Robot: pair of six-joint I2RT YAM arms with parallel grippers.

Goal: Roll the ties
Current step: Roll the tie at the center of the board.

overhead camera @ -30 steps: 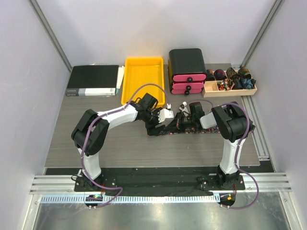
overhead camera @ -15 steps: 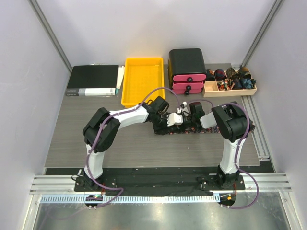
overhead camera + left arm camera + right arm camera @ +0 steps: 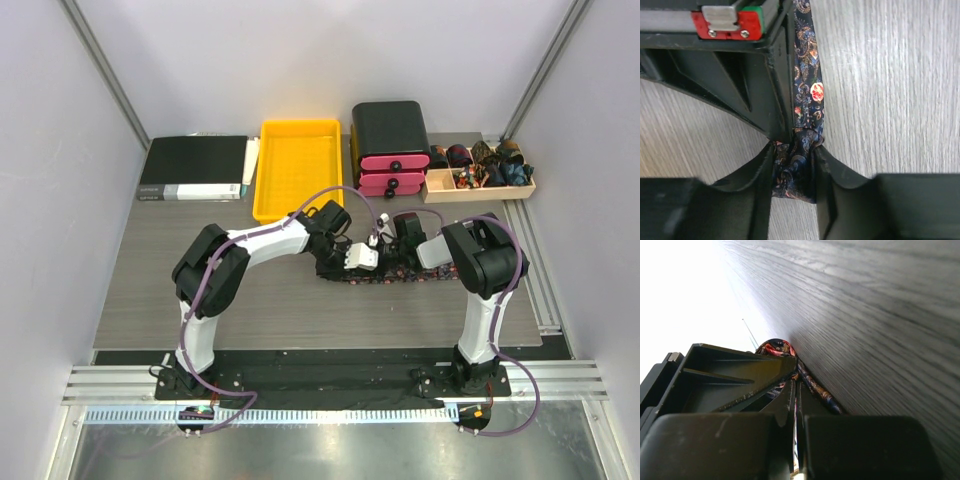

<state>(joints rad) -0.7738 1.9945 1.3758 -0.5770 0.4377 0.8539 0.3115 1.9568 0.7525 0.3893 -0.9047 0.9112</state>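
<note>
Pincers on both arms grip the tie (image 3: 388, 277), a dark flowered strip lying along the middle of the tabletop (image 3: 140, 285). The left pincer (image 3: 795, 149) is clamped on its bunched end; the right pincer (image 3: 795, 384), jaws together, pinches it further along.

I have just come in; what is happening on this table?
Two robot arms work on one dark patterned tie lying on the table. The left arm has its jaws pinched on the bunched end; the right arm has its jaws shut on the tie further along. It is not yet rolled up.
</note>
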